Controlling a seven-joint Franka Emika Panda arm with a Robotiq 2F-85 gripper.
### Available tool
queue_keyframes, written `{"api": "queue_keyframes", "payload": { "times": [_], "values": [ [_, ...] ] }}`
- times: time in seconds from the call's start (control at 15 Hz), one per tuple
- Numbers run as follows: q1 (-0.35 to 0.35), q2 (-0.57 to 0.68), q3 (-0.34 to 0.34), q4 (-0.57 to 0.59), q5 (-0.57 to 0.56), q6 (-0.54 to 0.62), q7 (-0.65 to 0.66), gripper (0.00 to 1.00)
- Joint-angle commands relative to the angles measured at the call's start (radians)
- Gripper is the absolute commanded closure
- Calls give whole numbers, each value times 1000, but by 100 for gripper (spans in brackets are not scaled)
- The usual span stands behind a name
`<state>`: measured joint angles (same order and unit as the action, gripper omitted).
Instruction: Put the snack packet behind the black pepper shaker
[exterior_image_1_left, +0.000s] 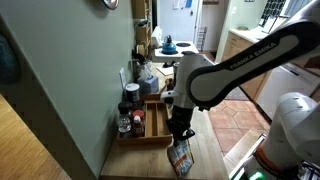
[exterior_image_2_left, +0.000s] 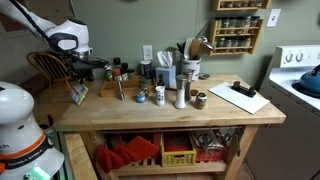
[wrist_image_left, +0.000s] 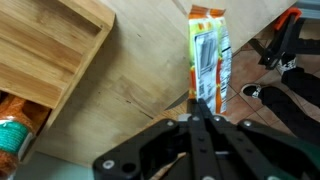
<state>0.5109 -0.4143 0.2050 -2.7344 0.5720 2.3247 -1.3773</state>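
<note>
My gripper (wrist_image_left: 200, 112) is shut on the snack packet (wrist_image_left: 208, 55), a flat white and yellow-green foil packet with orange edges. The packet hangs from the fingers just above the wooden table's end edge. In both exterior views the gripper (exterior_image_1_left: 180, 133) (exterior_image_2_left: 77, 84) holds the packet (exterior_image_1_left: 181, 157) (exterior_image_2_left: 78, 95) near the table's end, beside the wooden tray (exterior_image_1_left: 152, 126). Dark-lidded shakers (exterior_image_1_left: 126, 118) stand by the wall inside the tray. I cannot tell which one is the black pepper shaker.
The wooden tray (wrist_image_left: 45, 50) lies left of the packet in the wrist view. Several jars and grinders (exterior_image_2_left: 160, 95) and a utensil holder (exterior_image_2_left: 167, 72) stand mid-table. A white board (exterior_image_2_left: 240, 97) lies at the far end. A black stand (wrist_image_left: 285, 45) is on the white board.
</note>
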Motion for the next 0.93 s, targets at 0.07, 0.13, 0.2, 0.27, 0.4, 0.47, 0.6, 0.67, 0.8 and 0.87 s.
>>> {"api": "queue_keyframes", "payload": {
  "times": [0.07, 0.13, 0.2, 0.27, 0.4, 0.47, 0.6, 0.67, 0.8, 0.87],
  "values": [
    [6, -1, -7, 1, -4, -1, 4, 99],
    [6, -1, -7, 1, -4, -1, 4, 99],
    [6, -1, -7, 1, -4, -1, 4, 99],
    [6, -1, -7, 1, -4, -1, 4, 99],
    [-5, -15, -9, -1, -23, -11, 10, 100],
    [-15, -30, -16, -1, -39, -27, 15, 100],
    [-40, -66, -41, 3, -79, -77, 21, 100],
    [-53, -82, -55, 6, -94, -92, 28, 100],
    [-80, -116, -101, 23, -117, -152, 14, 100],
    [-95, -129, -120, 36, -133, -182, 10, 100]
  ]
}}
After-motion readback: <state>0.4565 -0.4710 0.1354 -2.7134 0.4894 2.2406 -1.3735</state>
